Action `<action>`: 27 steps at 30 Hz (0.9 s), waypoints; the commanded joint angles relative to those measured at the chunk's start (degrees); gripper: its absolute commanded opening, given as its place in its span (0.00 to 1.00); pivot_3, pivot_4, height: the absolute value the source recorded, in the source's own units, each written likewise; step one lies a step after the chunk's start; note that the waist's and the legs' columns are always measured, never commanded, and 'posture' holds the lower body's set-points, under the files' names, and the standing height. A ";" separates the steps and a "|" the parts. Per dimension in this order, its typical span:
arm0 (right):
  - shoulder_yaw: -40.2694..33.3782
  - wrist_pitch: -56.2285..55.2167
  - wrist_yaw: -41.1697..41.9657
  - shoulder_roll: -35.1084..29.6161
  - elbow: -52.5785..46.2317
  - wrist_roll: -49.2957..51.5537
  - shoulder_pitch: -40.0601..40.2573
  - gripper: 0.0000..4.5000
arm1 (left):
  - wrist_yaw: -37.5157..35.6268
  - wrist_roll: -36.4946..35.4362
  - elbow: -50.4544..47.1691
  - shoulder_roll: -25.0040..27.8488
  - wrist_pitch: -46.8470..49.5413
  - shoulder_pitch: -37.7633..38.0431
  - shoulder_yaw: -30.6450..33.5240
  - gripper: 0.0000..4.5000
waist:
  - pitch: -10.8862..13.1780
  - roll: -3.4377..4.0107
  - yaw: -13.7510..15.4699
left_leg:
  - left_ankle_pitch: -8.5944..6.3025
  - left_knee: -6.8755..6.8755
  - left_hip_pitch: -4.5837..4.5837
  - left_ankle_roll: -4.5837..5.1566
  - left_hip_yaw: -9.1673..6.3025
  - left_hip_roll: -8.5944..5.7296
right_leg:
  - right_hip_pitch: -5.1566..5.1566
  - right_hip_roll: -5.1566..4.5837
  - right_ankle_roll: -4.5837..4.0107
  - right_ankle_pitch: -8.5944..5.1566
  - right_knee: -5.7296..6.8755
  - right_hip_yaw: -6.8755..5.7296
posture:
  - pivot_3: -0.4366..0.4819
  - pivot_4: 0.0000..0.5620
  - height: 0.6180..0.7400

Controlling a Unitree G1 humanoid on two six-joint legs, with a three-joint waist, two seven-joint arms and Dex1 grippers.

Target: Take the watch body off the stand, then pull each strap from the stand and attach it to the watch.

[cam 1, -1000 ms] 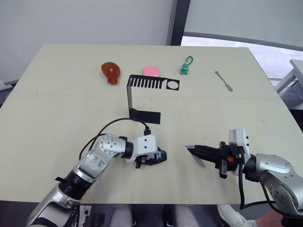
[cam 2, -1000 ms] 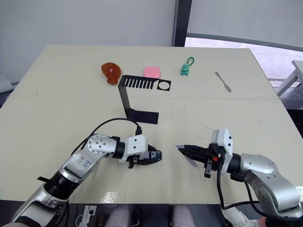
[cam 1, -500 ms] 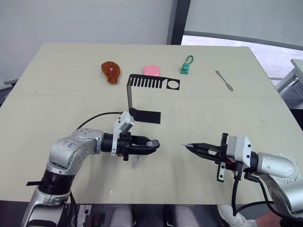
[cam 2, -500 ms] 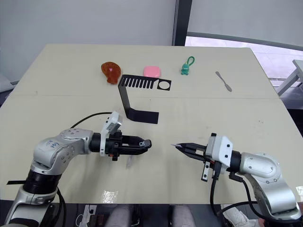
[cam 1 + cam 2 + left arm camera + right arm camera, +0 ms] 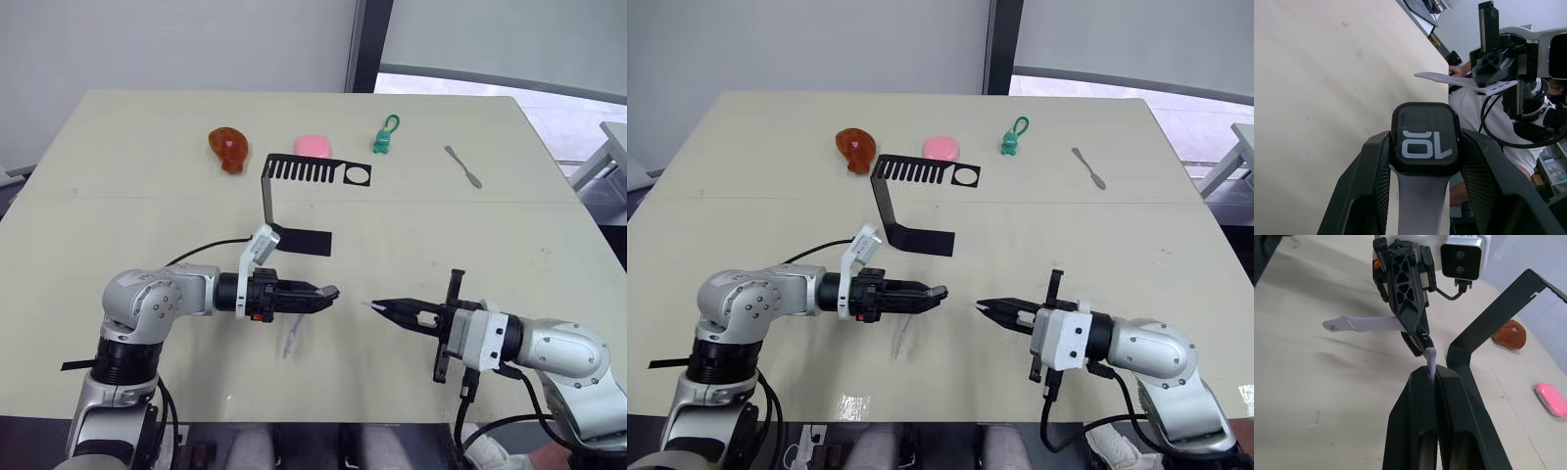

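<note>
Left fingers: the left gripper (image 5: 331, 292) has its two black fingers (image 5: 1369, 169) pressed against both sides of the watch body (image 5: 1425, 138), which sits between them, lifted off the table (image 5: 147, 225), its pale digits facing the wrist camera.
Attached strap: one pale strap (image 5: 1419, 200) runs from the watch body back between the fingers; in the right wrist view it sticks out sideways (image 5: 1359, 324) from that gripper. In the head views it is only a faint pale streak (image 5: 292, 340) below the arm.
Right fingers: the right gripper (image 5: 373, 306) has its fingers together, pinching the second strap (image 5: 1430, 356); only a short pale tip stands above the fingertips there. The left wrist view shows more of it (image 5: 1469, 83), lying crosswise in front of the right gripper.
Gap: the two grippers point at each other, tips near but apart, above the table's near half.
Stand: the stand (image 5: 279, 201) rests further back, comb slots and ring hole bare.
Hard to make out: whether the second strap has holes cannot be told.
Beyond the stand: a brown object (image 5: 228, 149), a pink object (image 5: 313, 147), a green keychain figure (image 5: 384, 139) and a grey spatula (image 5: 462, 166) lie along the far side.
</note>
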 commanded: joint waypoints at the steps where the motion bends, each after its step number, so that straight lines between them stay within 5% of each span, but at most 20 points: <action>1: 0.22 -1.80 -1.46 0.44 -0.52 -0.35 -0.43 0.00 | 0.55 -1.78 -1.20 -0.14 0.25 -1.12 0.08 0.35 | 0.00 0.00 0.06 | 0.00 0.00 0.00 0.00 0.00 -0.01 | 0.00 -0.01 0.00 0.00 0.00 0.00 | 0.48 0.27 1.00; 27: 4.40 -4.04 -2.36 1.45 4.31 -2.87 -3.82 0.00 | 3.20 -2.48 -1.69 -1.25 -0.46 -1.08 -1.75 0.35 | 0.00 0.00 0.05 | 0.00 0.01 0.00 0.00 0.00 -0.02 | 0.00 -0.02 0.00 0.00 0.01 0.01 | 0.48 0.27 1.00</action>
